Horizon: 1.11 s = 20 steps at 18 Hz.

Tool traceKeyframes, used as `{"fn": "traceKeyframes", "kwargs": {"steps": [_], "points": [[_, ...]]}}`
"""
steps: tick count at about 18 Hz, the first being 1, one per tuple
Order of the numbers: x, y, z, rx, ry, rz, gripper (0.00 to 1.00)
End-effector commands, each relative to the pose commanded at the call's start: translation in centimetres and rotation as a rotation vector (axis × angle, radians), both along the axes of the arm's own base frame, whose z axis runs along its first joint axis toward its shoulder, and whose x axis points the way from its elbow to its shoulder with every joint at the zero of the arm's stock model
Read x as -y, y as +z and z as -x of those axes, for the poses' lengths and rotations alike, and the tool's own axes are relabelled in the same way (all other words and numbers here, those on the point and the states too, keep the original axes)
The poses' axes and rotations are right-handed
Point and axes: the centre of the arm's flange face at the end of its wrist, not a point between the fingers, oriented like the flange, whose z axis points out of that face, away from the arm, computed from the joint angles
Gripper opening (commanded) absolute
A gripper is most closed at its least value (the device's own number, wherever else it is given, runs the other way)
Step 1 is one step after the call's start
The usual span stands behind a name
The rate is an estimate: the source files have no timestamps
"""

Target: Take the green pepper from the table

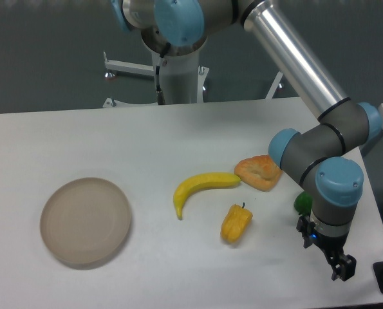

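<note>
While you watch the right side of the worktop (178, 138), this is the layout in front of you.

Arm: it reaches in from the top of the view, bends at a blue-capped elbow on the right, and its wrist points down near the worktop's front right corner.

Fingers (342, 267): you see them as two dark tips low over the worktop, in front of the wrist; they are spread apart, and nothing shows between them.

Green pepper (301, 203): only a small bright-green patch shows, on the worktop just left of the wrist, the rest hidden behind the arm. It sits behind and to the left of the fingers, apart from them.

Yellow pepper (235, 223): lying left of the green pepper, stem tipped up.

Banana (201, 188): curved, just left of the yellow pepper, its right tip close to the pastry.

Pastry (259, 172): orange-brown, behind the yellow pepper, right beside the arm's lower blue joint.

Plate (85, 221): round, beige, far left, well apart from everything else.
</note>
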Motion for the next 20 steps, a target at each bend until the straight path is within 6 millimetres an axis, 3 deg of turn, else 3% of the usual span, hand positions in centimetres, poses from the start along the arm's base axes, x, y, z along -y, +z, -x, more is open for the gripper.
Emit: {"fn": "traceKeyframes", "kwargs": {"steps": [4, 9, 14, 17, 20], "points": [[-0.1, 0.2, -0.3, 0.005, 0.024, -0.009, 1.0], [0.5, 2.0, -1.0, 0.001, 0.028, -0.006, 1.0], [4.6, 3.2, -0.9, 0.044, 0.134, 0.005, 1.0], [9.3, 4.3, 0.9, 0.088, 0.251, 0.011, 1.0], [12.6, 5.0, 2.4, 0.145, 0.31, 0.03, 1.0]]}}
